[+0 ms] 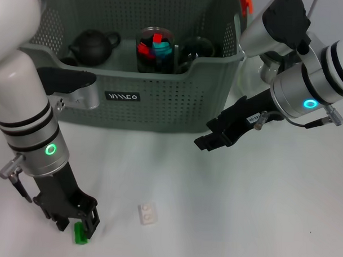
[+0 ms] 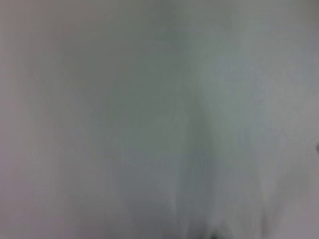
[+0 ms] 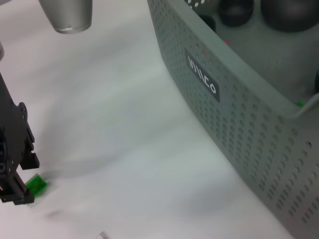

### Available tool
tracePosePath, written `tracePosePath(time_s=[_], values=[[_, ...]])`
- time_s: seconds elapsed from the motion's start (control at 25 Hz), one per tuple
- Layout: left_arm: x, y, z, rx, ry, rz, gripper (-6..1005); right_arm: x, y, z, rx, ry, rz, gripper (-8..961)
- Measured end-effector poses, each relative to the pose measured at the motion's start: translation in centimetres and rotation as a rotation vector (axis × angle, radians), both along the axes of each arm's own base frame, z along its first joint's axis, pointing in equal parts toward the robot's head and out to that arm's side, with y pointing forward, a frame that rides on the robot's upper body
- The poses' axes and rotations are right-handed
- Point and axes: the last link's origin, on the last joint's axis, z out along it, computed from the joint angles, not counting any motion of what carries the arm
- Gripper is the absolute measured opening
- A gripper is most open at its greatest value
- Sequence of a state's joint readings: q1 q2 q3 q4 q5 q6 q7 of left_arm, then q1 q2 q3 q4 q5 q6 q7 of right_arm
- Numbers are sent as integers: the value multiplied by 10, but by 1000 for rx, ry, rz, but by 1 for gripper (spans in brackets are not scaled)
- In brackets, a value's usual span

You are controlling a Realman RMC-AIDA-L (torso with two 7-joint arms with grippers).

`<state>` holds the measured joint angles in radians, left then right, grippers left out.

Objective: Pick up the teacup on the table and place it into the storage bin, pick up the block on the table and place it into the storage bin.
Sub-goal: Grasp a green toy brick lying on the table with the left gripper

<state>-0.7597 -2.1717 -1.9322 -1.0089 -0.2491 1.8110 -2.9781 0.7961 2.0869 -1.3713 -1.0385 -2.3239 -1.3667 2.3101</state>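
Note:
A small green block [image 1: 80,233] [image 3: 36,183] lies on the white table near its front left. My left gripper [image 1: 75,224] is low over it, open, with one finger [image 3: 19,191] right beside the block. A white block [image 1: 147,213] lies a little to its right. The grey storage bin [image 1: 161,97] [image 3: 234,114] stands at the back. My right gripper [image 1: 202,135] hovers open and empty in front of the bin's right part. No teacup shows on the table. The left wrist view is only a grey blur.
Inside the bin stand a black teapot [image 1: 94,47], a glass jar [image 1: 156,49] holding red and blue pieces, and a dark glass vessel [image 1: 197,50]. Bare white table lies between the bin and the blocks.

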Motion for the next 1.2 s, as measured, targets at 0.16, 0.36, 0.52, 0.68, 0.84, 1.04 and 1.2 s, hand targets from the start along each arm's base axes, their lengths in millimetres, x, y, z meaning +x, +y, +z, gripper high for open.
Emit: tracePosePath(time_s=[0.16, 0.36, 0.52, 0.68, 0.84, 1.04, 1.2], values=[[-2, 2, 1, 3, 16, 6, 552, 1, 0, 0, 0, 0, -2, 559], [-3, 2, 0, 0, 19, 11, 545, 3, -1, 0, 0, -1, -6, 558], [-3, 2, -2, -9, 24, 14, 542, 4, -1, 0, 0, -1, -9, 556], [-6, 3, 0, -7, 45, 13, 540, 5, -2, 0, -1, -1, -11, 556], [-10, 5, 5, 2, 90, 7, 538, 6, -2, 0, -1, -1, -12, 556], [-10, 8, 7, 14, 96, 3, 535, 7, -2, 0, 0, -1, -15, 556], [-7, 8, 7, 7, 89, -8, 533, 8, -2, 1, 3, 0, -18, 556]])
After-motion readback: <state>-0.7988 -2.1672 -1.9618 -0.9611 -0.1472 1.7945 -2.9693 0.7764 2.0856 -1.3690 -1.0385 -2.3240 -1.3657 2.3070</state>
